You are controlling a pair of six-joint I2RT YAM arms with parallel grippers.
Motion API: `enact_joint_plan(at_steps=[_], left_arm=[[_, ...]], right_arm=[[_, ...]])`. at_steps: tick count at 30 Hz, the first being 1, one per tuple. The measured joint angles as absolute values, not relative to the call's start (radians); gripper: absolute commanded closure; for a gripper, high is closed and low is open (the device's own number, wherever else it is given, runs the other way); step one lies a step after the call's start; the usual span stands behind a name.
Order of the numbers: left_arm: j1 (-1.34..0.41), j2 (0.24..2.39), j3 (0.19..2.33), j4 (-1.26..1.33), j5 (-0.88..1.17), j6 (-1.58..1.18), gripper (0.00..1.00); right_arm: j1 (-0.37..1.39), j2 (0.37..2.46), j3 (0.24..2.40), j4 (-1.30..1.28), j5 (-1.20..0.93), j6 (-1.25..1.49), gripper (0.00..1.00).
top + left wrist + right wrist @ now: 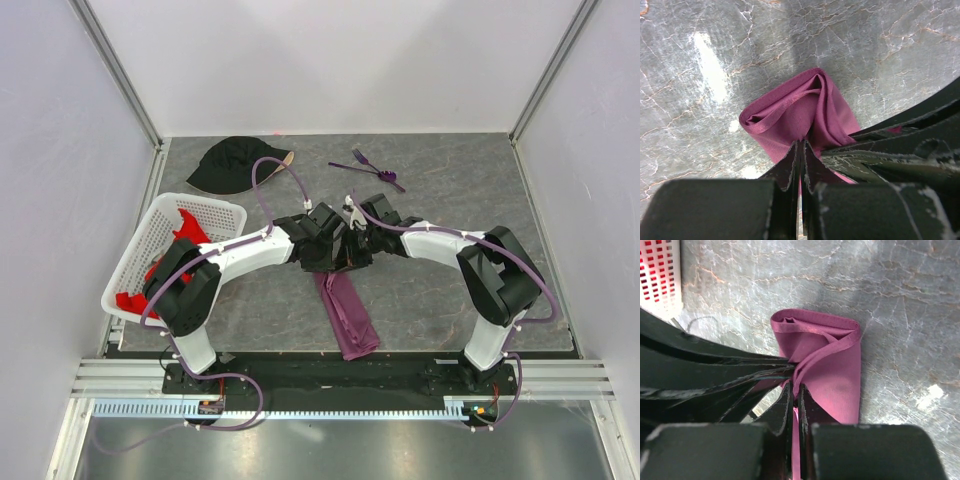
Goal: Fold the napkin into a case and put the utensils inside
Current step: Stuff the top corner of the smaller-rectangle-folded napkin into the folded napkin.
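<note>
The plum-purple napkin [347, 315] lies as a narrow long folded strip in the middle of the table, running toward the near edge. Both grippers meet over its far end. My left gripper [335, 262] is shut on a fold of the napkin [800, 107]. My right gripper [352, 258] is shut on the same end of the napkin [832, 365], right beside the left one, whose black fingers [715, 367] show in the right wrist view. The purple utensils [368, 168], one a fork, lie apart at the far middle of the table.
A black cap [232, 163] lies at the far left. A white lattice basket [170, 255] with a red cloth [175, 262] stands at the left, under the left arm. The table's near edge runs just below the napkin's end.
</note>
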State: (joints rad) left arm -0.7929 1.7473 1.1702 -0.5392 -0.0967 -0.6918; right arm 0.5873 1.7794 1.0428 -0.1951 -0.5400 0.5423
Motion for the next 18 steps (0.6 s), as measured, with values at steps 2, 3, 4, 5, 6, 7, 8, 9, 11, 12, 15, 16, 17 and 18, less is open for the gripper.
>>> enact_joint_plan(at_steps=[2,3,4,5,6,7,8,9,11,12,15,16,17,18], left_arm=[[-0.793,1.747,1.172,-0.54,-0.093,-0.692,0.98],[-0.793,1.747,1.174,-0.54,-0.089,-0.692,0.98],[-0.793,1.747,1.177,-0.54,-0.082,-0.692,0.98],[-0.792,1.747,1.179,-0.539,-0.074,-0.692,0.98],[-0.792,1.747,1.179,-0.538,-0.068,-0.692,0.98],[-0.792,1.747,1.179,-0.539,-0.065,-0.694,0.98],[-0.792,1.745,1.179,-0.539,-0.064,-0.697,0.98],[-0.792,1.743,1.176,-0.537,-0.065,-0.7,0.98],[-0.787,1.735,1.167,-0.535,-0.068,-0.705,0.98],[-0.784,1.732,1.162,-0.534,-0.067,-0.708,0.98],[-0.777,1.732,1.147,-0.527,-0.058,-0.717,0.98],[-0.777,1.732,1.142,-0.525,-0.053,-0.72,0.98],[-0.777,1.732,1.138,-0.525,-0.048,-0.722,0.98],[-0.777,1.731,1.137,-0.525,-0.047,-0.722,0.98]], right_arm=[[0.587,1.779,1.02,-0.163,-0.546,0.559,1.0],[0.587,1.779,1.002,-0.141,-0.55,0.575,1.0],[0.587,1.779,0.989,-0.125,-0.552,0.585,1.0],[0.587,1.779,0.97,-0.102,-0.555,0.601,1.0],[0.587,1.779,0.952,-0.077,-0.559,0.616,1.0],[0.588,1.78,0.938,-0.054,-0.564,0.635,1.0],[0.589,1.782,0.924,-0.025,-0.569,0.656,1.0],[0.59,1.785,0.914,0.001,-0.572,0.674,1.0],[0.594,1.797,0.899,0.051,-0.58,0.712,0.98],[0.597,1.81,0.893,0.081,-0.582,0.732,0.98],[0.607,1.849,0.883,0.15,-0.588,0.774,0.94],[0.61,1.851,0.876,0.159,-0.588,0.778,0.89],[0.612,1.851,0.873,0.16,-0.588,0.776,0.87],[0.613,1.851,0.873,0.158,-0.588,0.772,0.84]])
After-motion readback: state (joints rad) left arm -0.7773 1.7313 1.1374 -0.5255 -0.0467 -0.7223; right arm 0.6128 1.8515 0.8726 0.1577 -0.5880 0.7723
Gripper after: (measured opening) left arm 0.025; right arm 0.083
